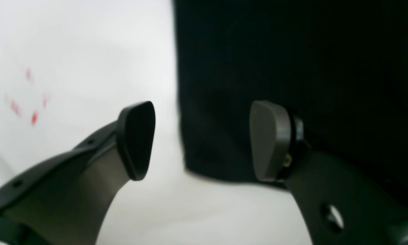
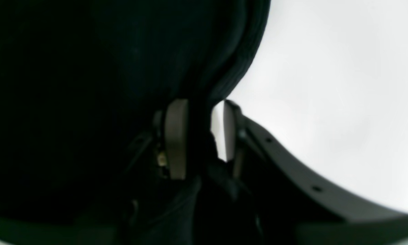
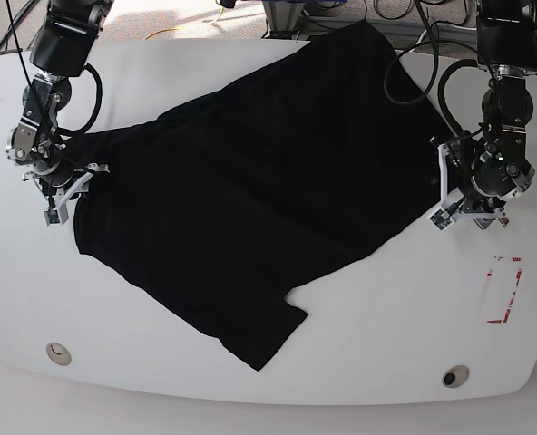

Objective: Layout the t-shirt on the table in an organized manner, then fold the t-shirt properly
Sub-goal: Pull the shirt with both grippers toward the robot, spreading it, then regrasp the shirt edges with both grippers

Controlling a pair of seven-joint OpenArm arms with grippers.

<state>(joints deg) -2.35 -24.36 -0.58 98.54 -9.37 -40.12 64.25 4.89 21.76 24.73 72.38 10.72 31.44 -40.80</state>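
Still in the layout step, no fold started: t-shirt [image 3: 241, 190] spread diagonally across the table [image 3: 160, 362], skewed, one corner up at the far edge, one sleeve sticking out toward the near edge. Right gripper [image 2: 200, 134] at the shirt's edge on the base view's left, jaws narrowly apart with a bunched rib of black cloth between the fingertips [image 2: 176, 136]; can't tell whether pinching or letting go. Left gripper [image 1: 204, 139] partly open, holding nothing, hovering just beside the shirt's opposite corner, one pad [image 1: 137, 139] over bare table, the other over cloth. Next move probably: square the shirt to the table edge, flatten the bunched side, pull both sleeves out symmetric; calls for a clean corner pinch from the left gripper without dragging the whole body. Cloth matte, soft, limp black knit, faint folds across the chest, ribbed hem visible in the right wrist view; likely to slide easily on the tabletop and wrinkle on release. Table white, smooth, slightly glossy, rounded corners, two round holes [image 3: 58, 352] near the front, red tape rectangle [image 3: 502, 290] near the left arm
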